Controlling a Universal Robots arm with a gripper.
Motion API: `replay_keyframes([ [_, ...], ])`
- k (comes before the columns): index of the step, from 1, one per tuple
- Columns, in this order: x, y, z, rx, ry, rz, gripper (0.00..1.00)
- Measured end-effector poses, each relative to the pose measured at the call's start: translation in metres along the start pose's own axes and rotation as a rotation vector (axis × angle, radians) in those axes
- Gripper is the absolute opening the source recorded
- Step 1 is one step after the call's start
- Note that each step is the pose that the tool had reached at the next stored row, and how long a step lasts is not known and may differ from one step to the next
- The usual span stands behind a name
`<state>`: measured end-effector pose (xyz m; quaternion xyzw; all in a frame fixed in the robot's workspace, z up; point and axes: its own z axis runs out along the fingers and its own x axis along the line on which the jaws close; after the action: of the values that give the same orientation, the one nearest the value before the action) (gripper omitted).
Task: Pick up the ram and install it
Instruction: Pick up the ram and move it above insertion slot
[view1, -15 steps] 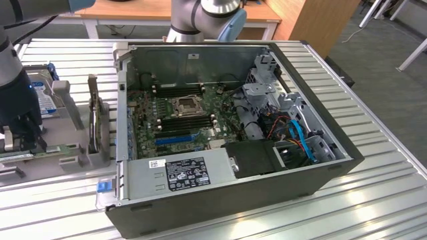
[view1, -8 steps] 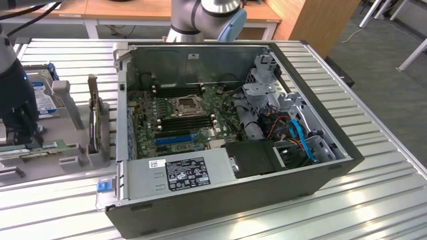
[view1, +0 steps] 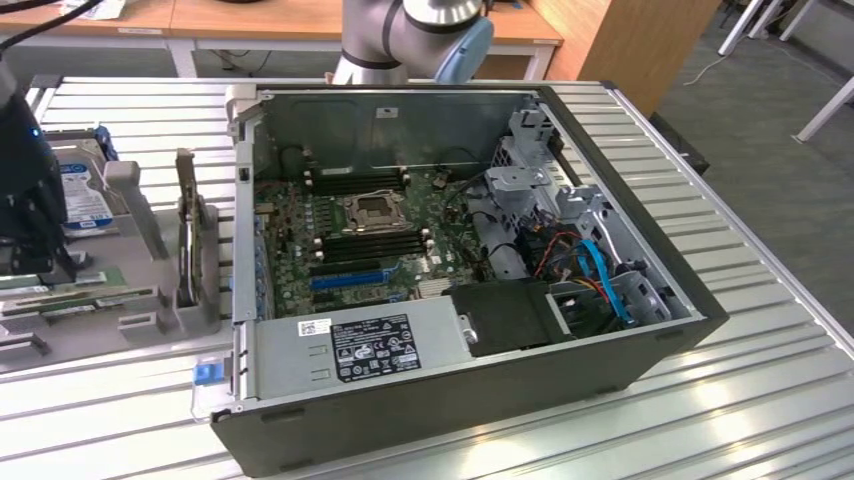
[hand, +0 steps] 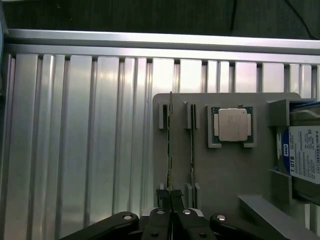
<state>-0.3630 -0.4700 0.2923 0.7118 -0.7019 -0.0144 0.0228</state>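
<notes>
Downward, fingers (hand: 162, 200) tight on ram (hand: 170, 140).

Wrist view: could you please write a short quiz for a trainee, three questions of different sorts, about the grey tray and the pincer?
1. Which part lies in the square pocket of the grey tray? A: a processor. B: a fan. C: a battery.
2. True or false: the pincer stands wide open.
3. Fill in: besides the ram, ___ more stick stands on edge in the tray.
Key: 1 A; 2 false; 3 one.
</notes>
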Motion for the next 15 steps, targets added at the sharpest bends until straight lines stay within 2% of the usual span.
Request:
replay_keyframes([
  [15, 0.0, 0.002, -0.0387, -0.0003, -0.0005, 0.014, 0.12],
])
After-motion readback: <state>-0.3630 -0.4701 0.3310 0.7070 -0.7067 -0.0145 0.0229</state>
